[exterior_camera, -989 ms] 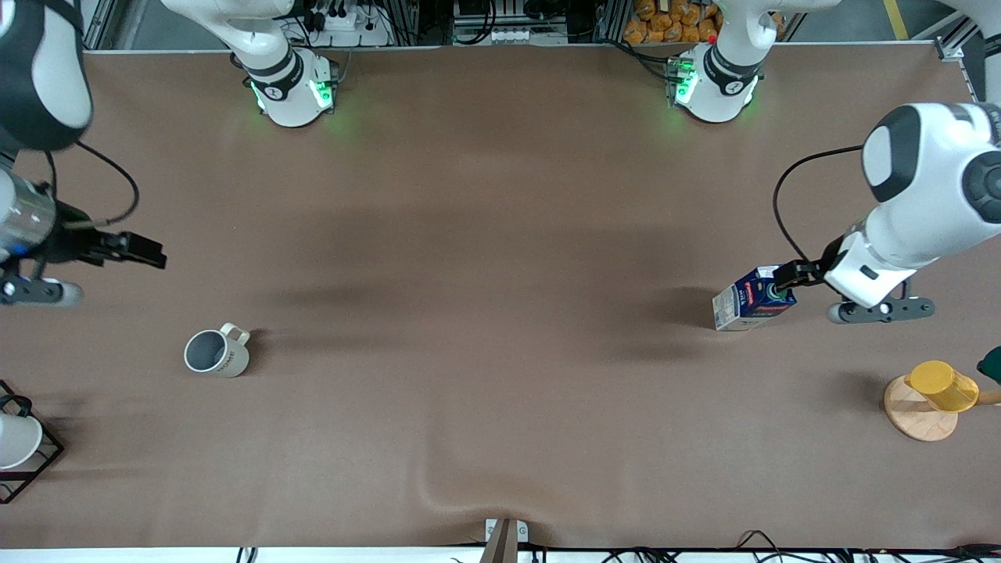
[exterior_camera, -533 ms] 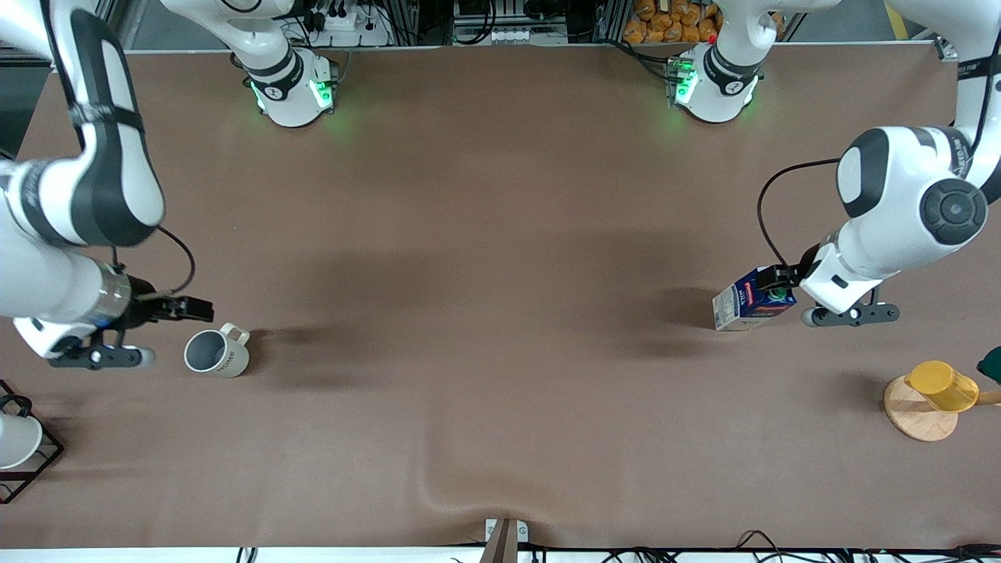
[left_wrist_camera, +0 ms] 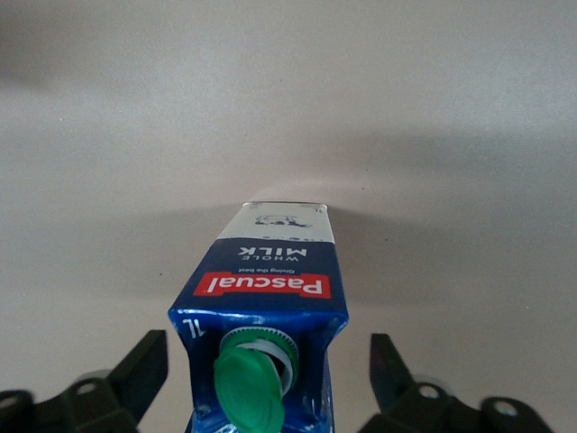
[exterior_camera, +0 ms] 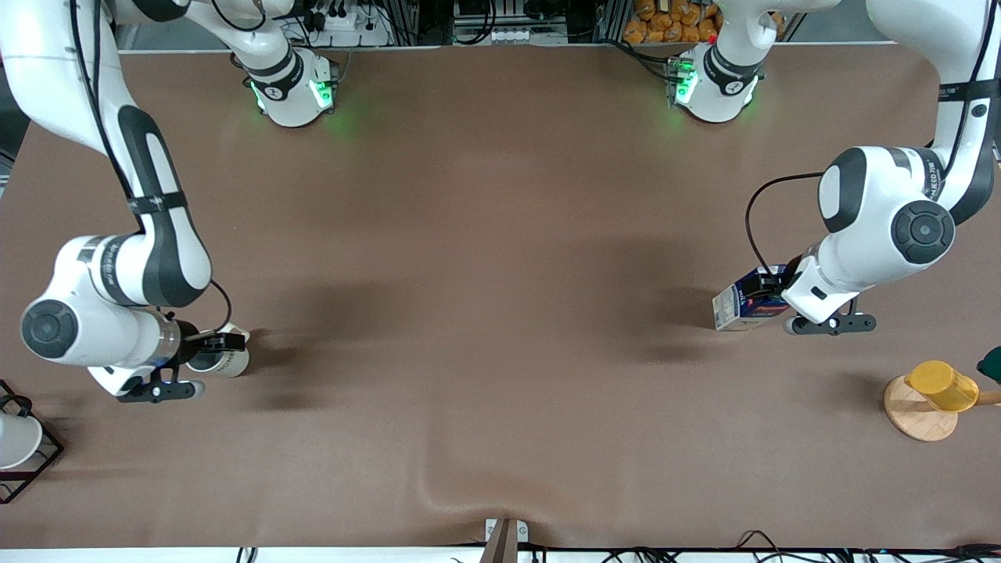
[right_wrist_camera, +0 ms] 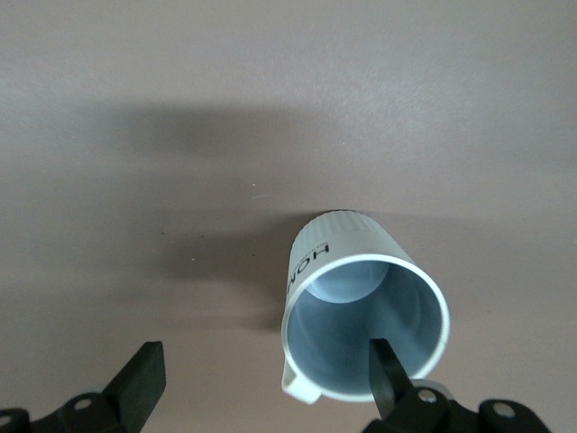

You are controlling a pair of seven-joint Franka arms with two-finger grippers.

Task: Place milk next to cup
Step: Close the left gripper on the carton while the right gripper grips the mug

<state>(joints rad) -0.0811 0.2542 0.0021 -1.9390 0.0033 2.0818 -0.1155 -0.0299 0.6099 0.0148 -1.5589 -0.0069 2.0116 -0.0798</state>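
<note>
The milk (exterior_camera: 737,305) is a dark-blue carton with a green cap and stands on the table toward the left arm's end. My left gripper (exterior_camera: 770,288) is open at its top. In the left wrist view the carton (left_wrist_camera: 266,284) sits between the two fingers (left_wrist_camera: 137,374) with a gap on each side. The cup (exterior_camera: 232,362), an off-white mug, stands toward the right arm's end, partly hidden by my right gripper (exterior_camera: 221,342). In the right wrist view the right gripper (right_wrist_camera: 266,379) is open, with one finger (right_wrist_camera: 388,372) over the cup's (right_wrist_camera: 356,257) grey inside and the other outside it.
A yellow cup (exterior_camera: 942,385) sits on a round wooden stand (exterior_camera: 916,418) at the left arm's end, with a dark green thing (exterior_camera: 992,363) beside it. A white cup in a black wire rack (exterior_camera: 31,461) stands at the right arm's end. The brown cloth has a fold (exterior_camera: 438,493) near the front edge.
My right arm has swung in and brought its gripper down over the cup. My left gripper has moved in around the milk's top. Milk and cup have not moved.
</note>
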